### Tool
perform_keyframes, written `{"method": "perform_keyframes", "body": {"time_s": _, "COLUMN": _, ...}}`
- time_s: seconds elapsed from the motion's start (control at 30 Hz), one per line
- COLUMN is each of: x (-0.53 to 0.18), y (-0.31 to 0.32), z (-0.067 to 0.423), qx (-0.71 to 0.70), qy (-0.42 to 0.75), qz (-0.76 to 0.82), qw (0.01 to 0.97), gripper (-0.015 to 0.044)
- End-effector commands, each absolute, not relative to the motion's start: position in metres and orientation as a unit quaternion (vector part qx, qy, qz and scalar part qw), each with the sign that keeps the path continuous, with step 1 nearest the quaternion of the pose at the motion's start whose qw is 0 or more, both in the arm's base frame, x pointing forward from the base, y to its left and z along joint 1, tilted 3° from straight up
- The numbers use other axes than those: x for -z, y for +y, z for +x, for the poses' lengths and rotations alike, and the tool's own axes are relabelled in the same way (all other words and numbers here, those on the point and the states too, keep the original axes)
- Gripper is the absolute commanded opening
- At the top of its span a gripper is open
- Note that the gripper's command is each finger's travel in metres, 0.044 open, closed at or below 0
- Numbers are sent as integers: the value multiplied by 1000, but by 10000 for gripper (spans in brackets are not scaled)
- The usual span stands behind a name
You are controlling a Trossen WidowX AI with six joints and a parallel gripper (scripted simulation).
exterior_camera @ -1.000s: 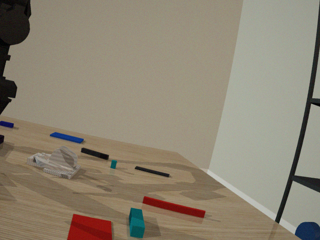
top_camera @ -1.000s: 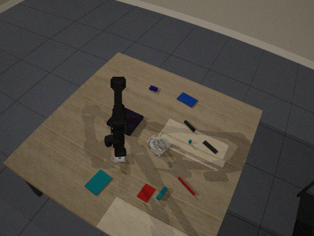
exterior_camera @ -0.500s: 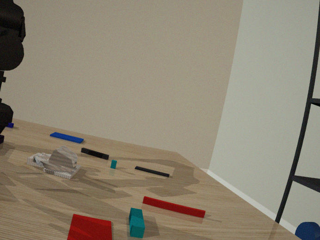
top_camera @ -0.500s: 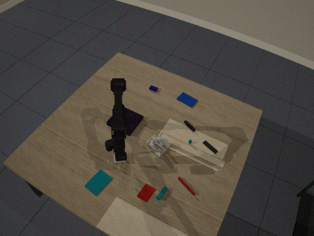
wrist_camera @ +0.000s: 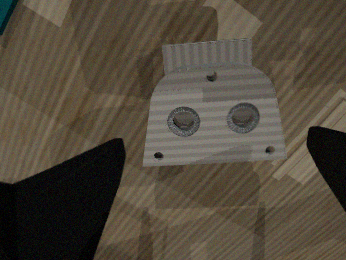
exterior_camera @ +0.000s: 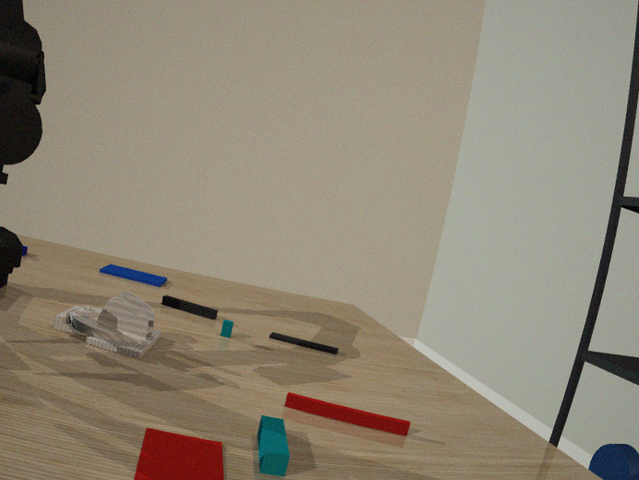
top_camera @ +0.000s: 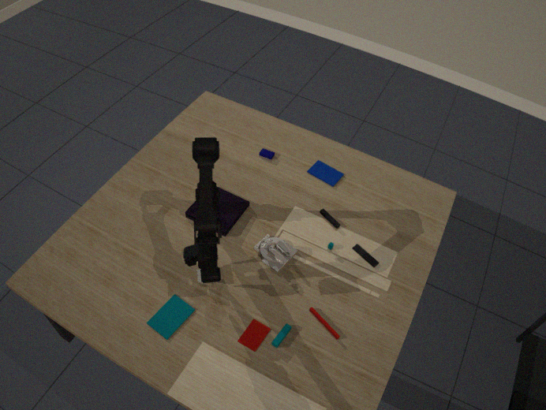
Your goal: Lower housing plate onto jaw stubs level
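The pale housing plate (wrist_camera: pixel 215 100) lies under my gripper (wrist_camera: pixel 215 141) in the wrist view, with two ringed holes and three small ones. In the top view only a white sliver of the plate (top_camera: pixel 199 277) shows beside the hand. The gripper is open and empty, its fingers above and to either side of the plate, not touching it. The pale base with the jaws (top_camera: pixel 275 251) (exterior_camera: pixel 121 326) sits apart on the table, to the right of the hand in the top view. A rounded piece stands up from it in the exterior view. The stubs are too small to tell.
A teal slab (top_camera: pixel 171 316), a red slab (top_camera: pixel 254 334) (exterior_camera: pixel 180 456), a teal bar (top_camera: pixel 281 335) (exterior_camera: pixel 272 446) and a red bar (top_camera: pixel 324 322) (exterior_camera: pixel 346 414) lie nearer the front. Black bars (top_camera: pixel 329 218) (top_camera: pixel 365 255) and a small teal block (top_camera: pixel 330 246) (exterior_camera: pixel 226 329) lie right of the base.
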State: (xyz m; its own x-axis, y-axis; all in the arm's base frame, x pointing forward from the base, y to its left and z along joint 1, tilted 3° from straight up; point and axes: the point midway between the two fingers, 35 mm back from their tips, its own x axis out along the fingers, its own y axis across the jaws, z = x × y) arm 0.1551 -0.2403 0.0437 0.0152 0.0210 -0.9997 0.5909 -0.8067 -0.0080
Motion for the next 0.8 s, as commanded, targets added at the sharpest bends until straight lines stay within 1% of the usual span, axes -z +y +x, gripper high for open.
{"method": "perform_keyframes", "body": {"time_s": 0.0, "x": -39, "y": -240, "z": 156, "qx": 663, "qy": 227, "qz": 681, "qw": 213, "gripper": 440}}
{"method": "perform_keyframes", "body": {"time_s": 0.77, "x": -13, "y": -239, "z": 156, "qx": 663, "qy": 227, "qz": 681, "qw": 213, "gripper": 440}}
